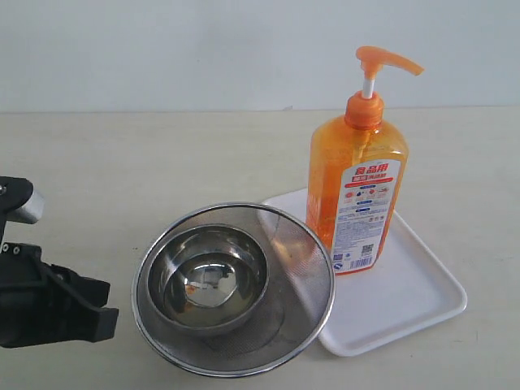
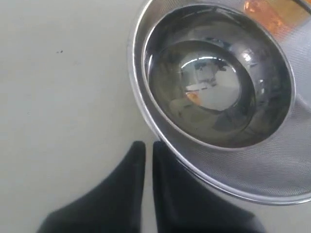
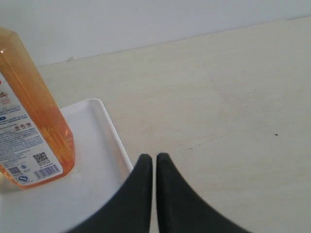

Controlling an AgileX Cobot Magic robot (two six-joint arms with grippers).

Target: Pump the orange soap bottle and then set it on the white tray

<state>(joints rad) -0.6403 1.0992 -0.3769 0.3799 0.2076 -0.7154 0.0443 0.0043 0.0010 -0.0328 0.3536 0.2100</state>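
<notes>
Exterior view shows the bottle [image 1: 357, 195] standing upright on the tray [image 1: 422, 301], toward its far left part, with the nozzle [image 1: 382, 58] raised on its white stem [image 1: 368, 88] and pointing right. Just left of the tray sits a mesh strainer [image 1: 313, 276] with a steel bowl [image 1: 207, 280] inside it; the strainer's rim overlaps the tray's near left edge in this view. In the left wrist view the left gripper [image 2: 148, 145] has its fingers pressed together with nothing between them, low over the bare table [image 2: 63, 97] just beside the strainer's rim; it does not touch the rim. In the right wrist view the right gripper [image 3: 154, 158] is likewise closed and empty, well above the table, short of the tray and apart from the bottle. As things lie, the placing part looks satisfied, since the bottle is already on the tray. Whether the pump has been pressed cannot be read from these pictures, but since placing comes last, I judge the pumping to be done already. If so, the next move calls for the left gripper to draw back, away from the bottle, for which closed fingers suit well.
</notes>
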